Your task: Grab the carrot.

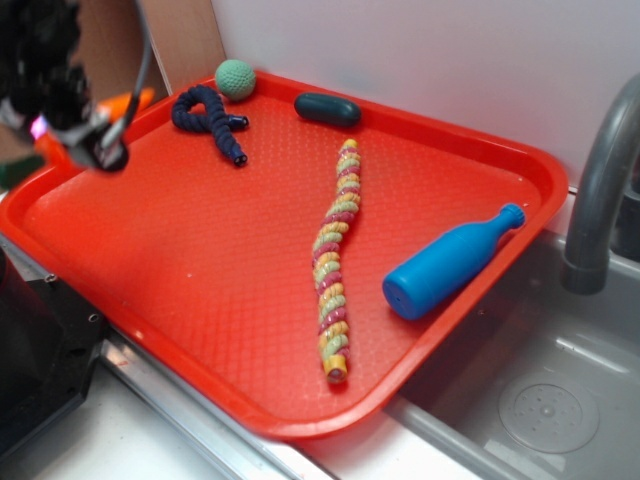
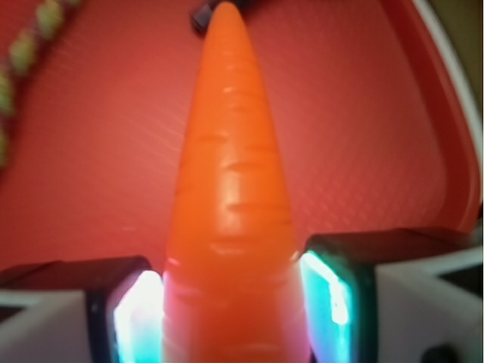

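Carrot [image 2: 231, 197] sits clamped between the claw [image 2: 233, 310] pads, tip pointing outward.

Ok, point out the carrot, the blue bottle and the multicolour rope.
carrot [image 2: 231, 189]: wrist view, middle of its body.
blue bottle [image 1: 440, 268]: exterior view, middle of its barrel.
multicolour rope [image 1: 335, 255]: exterior view, about halfway along.

Tray [image 1: 200, 300] holds rope [image 1: 335, 255] lengthwise at centre, bottle [image 1: 445, 268] to its right near the right rim, knotted cord [image 1: 208, 118], ball [image 1: 235, 78] and capsule [image 1: 327, 108] along the back edge, carrot [image 2: 231, 189] between gripper [image 2: 231, 318] jaws over the back-left corner, faucet [image 1: 600, 180] right of tray.
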`<state>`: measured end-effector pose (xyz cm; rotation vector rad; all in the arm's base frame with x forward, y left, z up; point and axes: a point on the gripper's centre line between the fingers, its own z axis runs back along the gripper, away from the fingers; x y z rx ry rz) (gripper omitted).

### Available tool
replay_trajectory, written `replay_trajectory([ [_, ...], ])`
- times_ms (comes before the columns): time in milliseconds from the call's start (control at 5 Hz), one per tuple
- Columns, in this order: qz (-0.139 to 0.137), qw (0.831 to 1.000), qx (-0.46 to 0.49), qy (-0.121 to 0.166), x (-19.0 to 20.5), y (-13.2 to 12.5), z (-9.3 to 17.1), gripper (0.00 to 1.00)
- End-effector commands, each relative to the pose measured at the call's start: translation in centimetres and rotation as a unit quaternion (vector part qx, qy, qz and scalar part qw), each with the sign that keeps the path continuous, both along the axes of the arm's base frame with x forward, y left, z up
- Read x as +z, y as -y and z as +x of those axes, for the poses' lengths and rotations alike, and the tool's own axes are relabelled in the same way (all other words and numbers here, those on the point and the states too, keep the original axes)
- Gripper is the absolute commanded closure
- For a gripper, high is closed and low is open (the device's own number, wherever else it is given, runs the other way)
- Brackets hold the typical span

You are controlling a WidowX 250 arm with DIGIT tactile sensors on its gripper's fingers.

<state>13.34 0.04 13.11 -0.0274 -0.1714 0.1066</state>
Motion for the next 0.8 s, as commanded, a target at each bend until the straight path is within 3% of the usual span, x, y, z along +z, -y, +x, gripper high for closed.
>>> replay_trajectory([
  [0,-0.006,1.0,-0.025,0.004,8.9,-0.1,0.3,1.0],
  [600,-0.001,1.0,-0.002,-0.017,7.4,-1.2,1.7,1.0],
])
